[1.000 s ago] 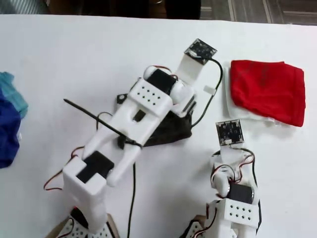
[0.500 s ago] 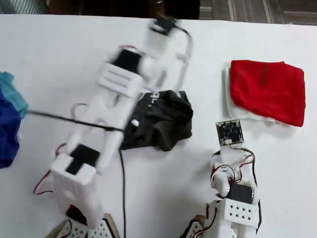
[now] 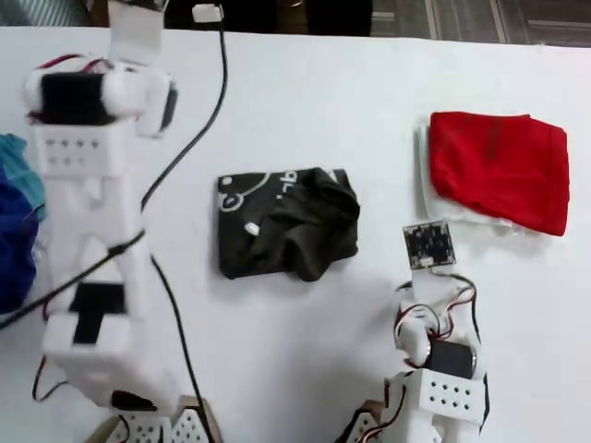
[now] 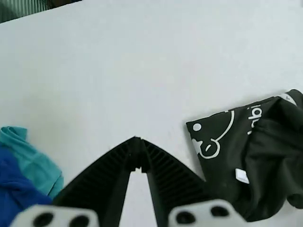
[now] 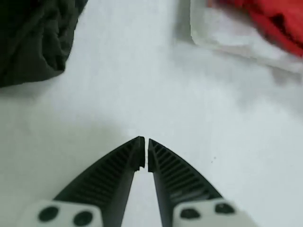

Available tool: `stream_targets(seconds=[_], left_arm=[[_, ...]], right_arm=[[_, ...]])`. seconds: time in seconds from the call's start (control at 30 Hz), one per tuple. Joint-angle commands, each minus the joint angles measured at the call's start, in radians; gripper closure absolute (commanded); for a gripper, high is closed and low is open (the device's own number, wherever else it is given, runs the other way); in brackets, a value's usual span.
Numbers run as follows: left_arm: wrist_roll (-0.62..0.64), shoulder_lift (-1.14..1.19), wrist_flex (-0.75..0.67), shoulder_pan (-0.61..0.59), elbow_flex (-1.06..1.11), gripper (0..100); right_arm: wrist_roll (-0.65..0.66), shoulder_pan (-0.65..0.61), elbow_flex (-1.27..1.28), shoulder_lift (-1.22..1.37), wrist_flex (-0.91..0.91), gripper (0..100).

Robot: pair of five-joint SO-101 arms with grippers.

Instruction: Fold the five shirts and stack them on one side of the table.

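Note:
A roughly folded black shirt [image 3: 286, 235] with white print lies mid-table; it also shows in the left wrist view [image 4: 255, 151] and the right wrist view [image 5: 33, 38]. At the right, a folded red shirt [image 3: 499, 166] rests on a white shirt [image 3: 423, 189]. A blue shirt [image 3: 14, 245] and a teal shirt [image 3: 23, 175] lie crumpled at the left edge. My left gripper [image 4: 138, 142] is shut and empty, above bare table between the teal shirt [image 4: 28, 151] and the black one. My right gripper [image 5: 144, 142] is shut and empty, over the table near the front.
The left arm [image 3: 88, 185] stretches up the left side of the white table [image 3: 305, 101], its cable trailing toward the front edge. The right arm [image 3: 434, 369] sits folded at the front right, just in front of the red and white stack [image 5: 265, 19].
The left arm has let go of the black shirt and swung from mid-table to the far left. The black shirt now lies uncovered. The right arm has not moved.

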Motion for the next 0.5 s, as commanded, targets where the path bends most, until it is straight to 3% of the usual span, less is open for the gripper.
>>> stream_targets(seconds=[0.0, 0.13, 0.47], left_arm=[[-0.026, -0.221, 0.015, -0.034, 0.194, 97], [-0.029, -0.448, -0.031, -0.100, 0.530, 97], [-0.130, -0.980, -0.439, -0.322, 1.544, 97]], right_arm=[[0.000, -0.068, -0.164, -0.008, 0.065, 97.8], [-0.006, -0.225, -0.370, 0.082, 0.140, 97.9], [-0.009, -0.430, -0.907, 0.759, 0.142, 97.9]])
